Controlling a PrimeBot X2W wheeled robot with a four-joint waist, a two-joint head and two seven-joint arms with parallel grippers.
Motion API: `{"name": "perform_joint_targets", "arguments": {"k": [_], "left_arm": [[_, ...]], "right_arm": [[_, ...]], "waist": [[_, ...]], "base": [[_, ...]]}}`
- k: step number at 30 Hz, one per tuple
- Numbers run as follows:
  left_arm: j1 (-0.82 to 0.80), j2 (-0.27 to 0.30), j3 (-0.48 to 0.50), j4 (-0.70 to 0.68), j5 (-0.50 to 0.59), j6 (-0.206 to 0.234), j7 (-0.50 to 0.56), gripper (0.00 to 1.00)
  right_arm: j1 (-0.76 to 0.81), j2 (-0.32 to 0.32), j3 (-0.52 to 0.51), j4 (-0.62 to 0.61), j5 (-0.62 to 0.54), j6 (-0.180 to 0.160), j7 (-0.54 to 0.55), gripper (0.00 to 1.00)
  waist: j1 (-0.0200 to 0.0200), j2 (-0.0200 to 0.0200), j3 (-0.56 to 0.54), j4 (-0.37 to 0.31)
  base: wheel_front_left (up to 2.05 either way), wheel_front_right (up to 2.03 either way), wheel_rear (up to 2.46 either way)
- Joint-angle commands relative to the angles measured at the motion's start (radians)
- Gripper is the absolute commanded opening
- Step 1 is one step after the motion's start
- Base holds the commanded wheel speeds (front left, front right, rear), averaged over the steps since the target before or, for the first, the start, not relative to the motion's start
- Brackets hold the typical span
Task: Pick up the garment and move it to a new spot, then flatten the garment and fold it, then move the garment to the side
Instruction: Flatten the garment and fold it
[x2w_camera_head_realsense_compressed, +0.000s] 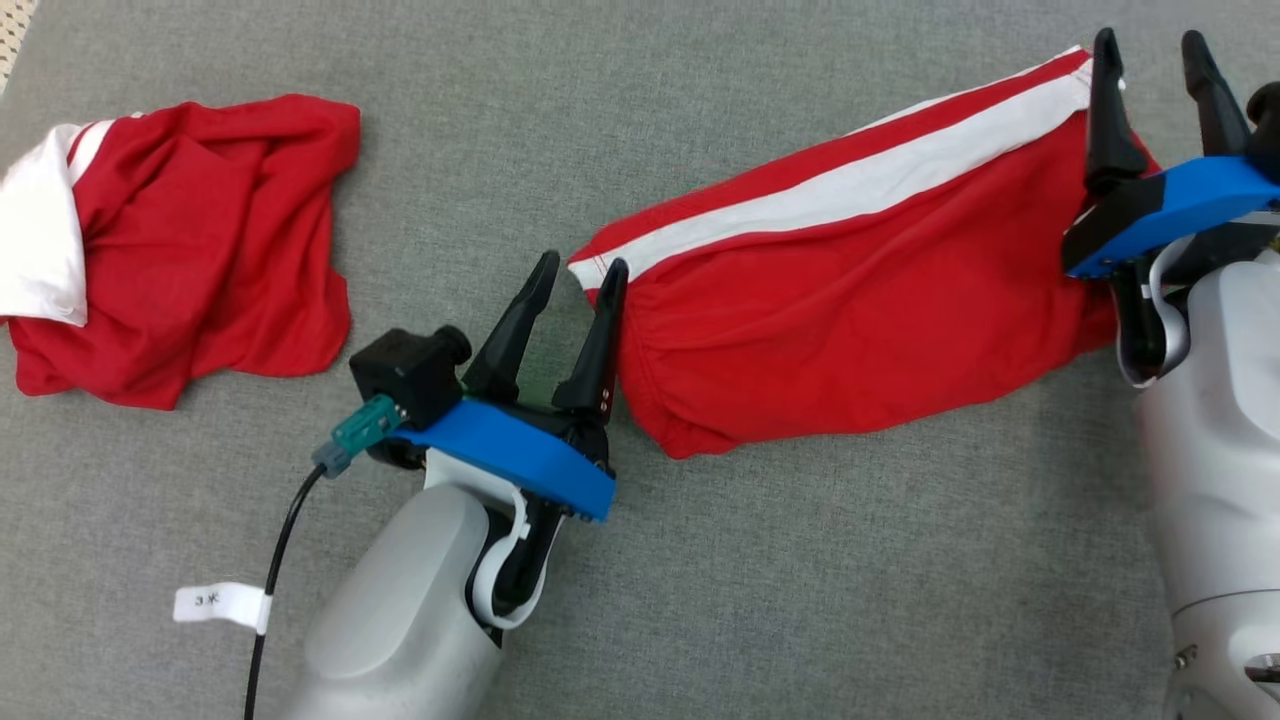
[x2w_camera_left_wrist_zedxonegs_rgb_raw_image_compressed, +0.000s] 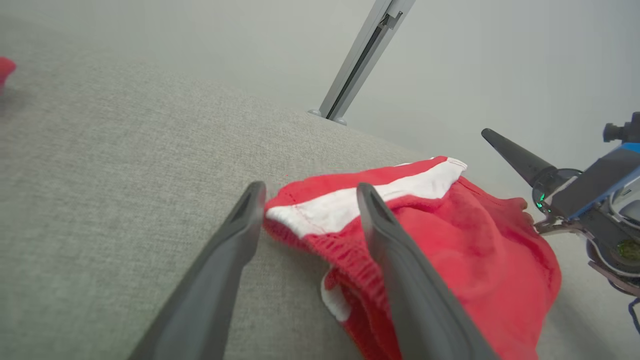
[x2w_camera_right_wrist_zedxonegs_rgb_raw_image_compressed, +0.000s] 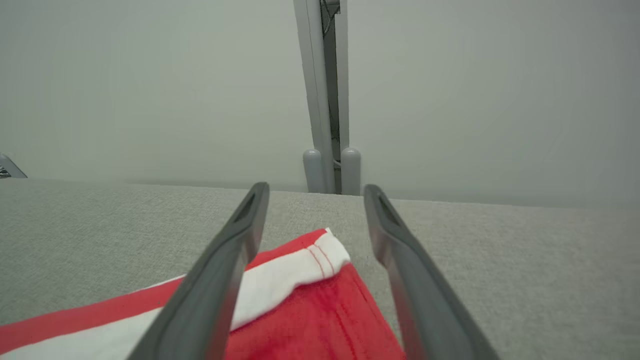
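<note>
Grey woven cloth covers the table (x2w_camera_head_realsense_compressed: 800, 600) across my whole head view. Nearest me on my left, a black cable (x2w_camera_head_realsense_compressed: 272, 570) with a small white label (x2w_camera_head_realsense_compressed: 215, 605) runs up beside the pale forearm to the left gripper (x2w_camera_head_realsense_compressed: 582, 262). Its fingers (x2w_camera_head_realsense_compressed: 510, 330) are spread, with nothing pinched between them. The garment (x2w_camera_head_realsense_compressed: 850, 290), red with a white stripe along its far edge, lies stretched out on the table to the right of centre, slanting away from me towards the right. Its near left end, the gathered waistband corner where the stripe ends, sits right at the left fingertips. In the left wrist view that corner of the garment (x2w_camera_left_wrist_zedxonegs_rgb_raw_image_compressed: 450, 240) lies in the gap of the left gripper (x2w_camera_left_wrist_zedxonegs_rgb_raw_image_compressed: 311, 189), and the right-hand finger crosses over the red cloth. I cannot tell whether it touches.

Further off, the right gripper (x2w_camera_head_realsense_compressed: 1148, 38) stands at the garment's far right end, fingers also spread and gripping nothing. In the right wrist view the garment (x2w_camera_right_wrist_zedxonegs_rgb_raw_image_compressed: 320, 300) has its stitched white hem corner lying between the tips of the right gripper (x2w_camera_right_wrist_zedxonegs_rgb_raw_image_compressed: 315, 189), with the left-hand finger crossing over the stripe.

Well apart, at the far left of the table, a second red and white garment (x2w_camera_head_realsense_compressed: 190, 240) lies crumpled. Beyond the table edge I see a pale wall and a grey upright post (x2w_camera_right_wrist_zedxonegs_rgb_raw_image_compressed: 320, 100).
</note>
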Motion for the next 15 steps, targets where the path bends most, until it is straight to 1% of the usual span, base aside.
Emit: {"name": "perform_joint_targets", "arguments": {"k": [1, 3, 5, 6, 8, 12, 13, 14, 15], "left_arm": [[0.028, -0.003, 0.019, 0.003, 0.010, 0.002, -0.003, 1.00], [0.036, -0.003, 0.027, 0.001, 0.019, 0.002, -0.003, 1.00], [0.068, -0.004, 0.045, 0.001, 0.046, 0.002, -0.003, 1.00], [0.068, -0.004, 0.045, 0.001, 0.046, 0.002, -0.003, 1.00], [0.086, -0.004, 0.057, 0.000, 0.069, 0.002, -0.003, 1.00], [0.117, -0.007, 0.087, -0.005, 0.108, 0.002, -0.003, 1.00], [0.124, -0.008, 0.095, -0.004, 0.117, 0.002, -0.003, 1.00], [0.131, -0.009, 0.103, -0.003, 0.127, 0.002, -0.003, 1.00], [0.139, -0.009, 0.110, -0.002, 0.135, 0.002, -0.003, 1.00]], "right_arm": [[0.013, -0.017, -0.009, 0.014, -0.017, 0.000, -0.011, 1.00], [0.023, -0.026, -0.008, 0.021, -0.032, 0.000, -0.012, 1.00], [0.049, -0.050, -0.017, 0.052, -0.072, 0.000, -0.012, 1.00], [0.049, -0.050, -0.017, 0.052, -0.072, 0.000, -0.012, 1.00], [0.066, -0.058, -0.029, 0.085, -0.088, 0.000, 0.005, 1.00], [0.102, -0.065, -0.049, 0.165, -0.110, 0.000, 0.074, 1.00], [0.115, -0.062, -0.056, 0.190, -0.109, 0.000, 0.095, 0.76], [0.129, -0.052, -0.061, 0.211, -0.098, 0.000, 0.105, 0.17], [0.138, -0.044, -0.074, 0.228, -0.081, 0.000, 0.109, 0.00]], "waist": [[-0.0002, 0.0000, -0.010, -0.003], [-0.0002, 0.0000, -0.015, -0.003], [-0.0002, 0.0000, -0.028, -0.003], [-0.0002, 0.0000, -0.028, -0.003], [-0.0002, 0.0000, -0.036, -0.001], [-0.0002, 0.0000, -0.052, 0.004], [-0.0002, 0.0000, -0.057, 0.005], [-0.0002, 0.0000, -0.064, 0.005], [-0.0002, 0.0000, -0.072, 0.005]], "base": [[0.00, 0.00, 0.00], [0.00, 0.00, 0.00], [0.00, 0.00, 0.00], [0.00, 0.00, 0.00], [0.00, 0.00, 0.00], [0.00, 0.00, 0.00], [0.00, 0.00, 0.00], [0.00, 0.00, 0.00], [0.00, 0.00, 0.00]]}}
